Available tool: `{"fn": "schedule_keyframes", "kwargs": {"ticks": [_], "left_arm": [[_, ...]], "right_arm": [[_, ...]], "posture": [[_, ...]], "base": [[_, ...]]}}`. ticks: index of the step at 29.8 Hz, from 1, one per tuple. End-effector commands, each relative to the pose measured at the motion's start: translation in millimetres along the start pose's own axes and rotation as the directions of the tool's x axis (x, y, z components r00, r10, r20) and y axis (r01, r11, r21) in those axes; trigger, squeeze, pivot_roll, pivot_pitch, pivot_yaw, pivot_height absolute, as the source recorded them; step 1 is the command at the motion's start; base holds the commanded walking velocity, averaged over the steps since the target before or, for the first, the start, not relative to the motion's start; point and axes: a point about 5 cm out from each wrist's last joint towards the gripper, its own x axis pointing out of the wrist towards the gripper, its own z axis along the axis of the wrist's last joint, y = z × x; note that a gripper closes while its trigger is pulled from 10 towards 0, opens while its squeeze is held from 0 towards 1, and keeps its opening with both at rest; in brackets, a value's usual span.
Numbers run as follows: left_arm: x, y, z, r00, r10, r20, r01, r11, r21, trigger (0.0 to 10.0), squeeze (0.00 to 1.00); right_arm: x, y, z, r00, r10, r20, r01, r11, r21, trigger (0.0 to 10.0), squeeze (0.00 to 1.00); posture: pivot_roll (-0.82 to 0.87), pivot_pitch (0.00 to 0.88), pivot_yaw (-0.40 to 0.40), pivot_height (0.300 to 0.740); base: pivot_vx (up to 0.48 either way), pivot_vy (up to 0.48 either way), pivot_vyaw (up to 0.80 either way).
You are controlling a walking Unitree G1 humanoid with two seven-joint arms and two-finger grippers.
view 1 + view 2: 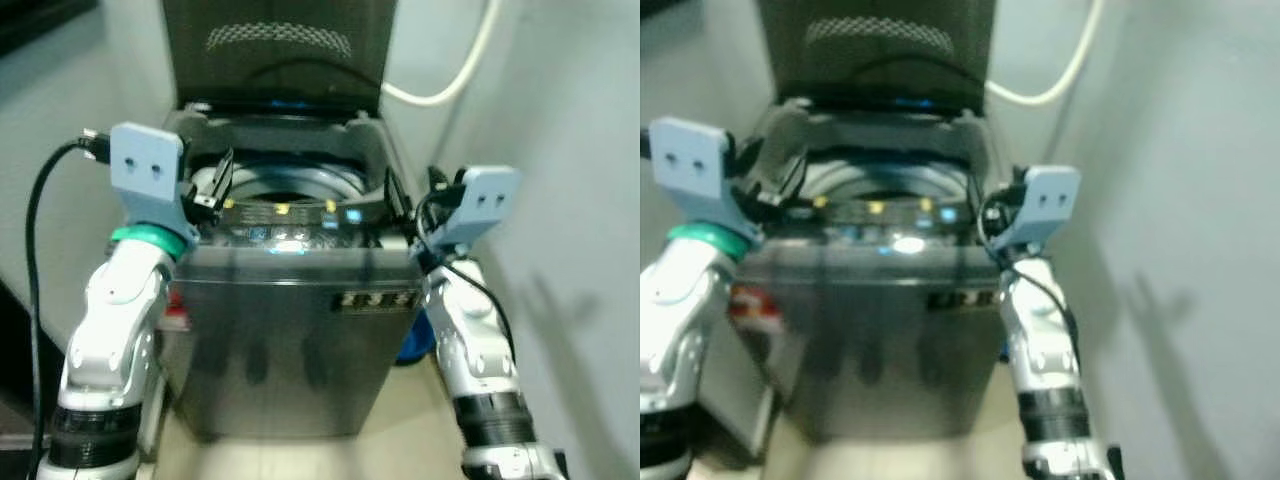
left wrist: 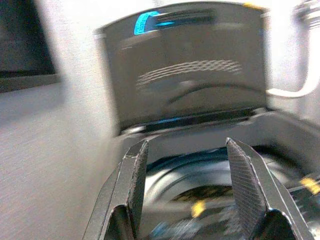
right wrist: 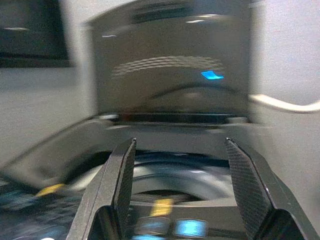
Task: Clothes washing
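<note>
Grey top-loader washing machine (image 1: 290,330), lid (image 1: 280,45) up, wedged between pale walls (image 1: 560,200); left gripper (image 2: 186,185) and right gripper (image 3: 180,187) both spread wide, empty, above its front corners.

You see a shiny grey metal washing machine (image 1: 280,340), a smooth white plastic hose (image 1: 455,80), and matt walls (image 1: 560,150).
</note>
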Motion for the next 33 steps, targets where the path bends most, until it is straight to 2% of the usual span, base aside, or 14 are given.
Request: {"fn": "schedule_keyframes", "kwargs": {"ticks": [1,8,13,18,23,28,33], "left_arm": [[0.6,-2.6,-1.1,1.0,-0.009,-0.004,0.009,1.0,0.0,10.0,0.0],[0.3,-2.4,-0.8,1.0,-0.006,-0.002,0.006,1.0,0.002,10.0,0.0],[1.0,-2.3,-0.9,1.0,-0.004,-0.002,0.004,1.0,0.003,10.0,0.0],[1.6,-5.4,-5.7,0.999,-0.015,-0.031,0.016,1.0,0.01,10.0,0.0],[1.6,-6.4,-8.3,0.999,-0.017,-0.043,0.018,1.0,0.016,10.0,0.0],[-0.9,-8.0,-13.4,0.998,-0.015,-0.054,0.016,1.0,0.021,10.0,0.0],[-2.9,-8.3,-18.2,0.997,-0.011,-0.071,0.013,1.0,0.024,10.0,0.0]], "right_arm": [[-1.1,-3.6,-2.4,1.0,-0.013,-0.01,0.013,1.0,-0.009,10.0,0.0],[-1.5,-2.7,-2.8,1.0,-0.007,-0.01,0.007,1.0,-0.011,10.0,0.0],[-1.4,0.1,-2.9,1.0,0.015,-0.006,-0.015,1.0,0.002,10.0,0.0],[-4.4,11.7,-6.0,0.994,0.107,-0.022,-0.106,0.994,0.019,10.0,0.0],[-5.7,14.7,-8.0,0.991,0.128,-0.031,-0.127,0.992,0.015,10.0,0.0],[-12.1,13.1,-17.7,0.988,0.136,-0.074,-0.14,0.988,-0.057,10.0,0.0],[-15.7,11.1,-23.0,0.987,0.132,-0.096,-0.14,0.987,-0.077,10.0,0.0]], "posture": [[0.1,0.04,0.016,0.731],[0.1,0.038,0.015,0.731],[0.1,0.035,0.015,0.731],[0.1,0.033,0.016,0.731],[0.1,0.033,0.016,0.731],[0.09,0.033,0.016,0.731],[0.09,0.033,0.013,0.731]], "base": [[-0.27,0.0,0.79],[-0.272,0.0,0.79],[-0.254,0.0,0.0],[0.0,0.0,0.0],[0.0,0.0,0.0],[0.344,0.0,0.56],[0.422,0.0,0.79]]}}
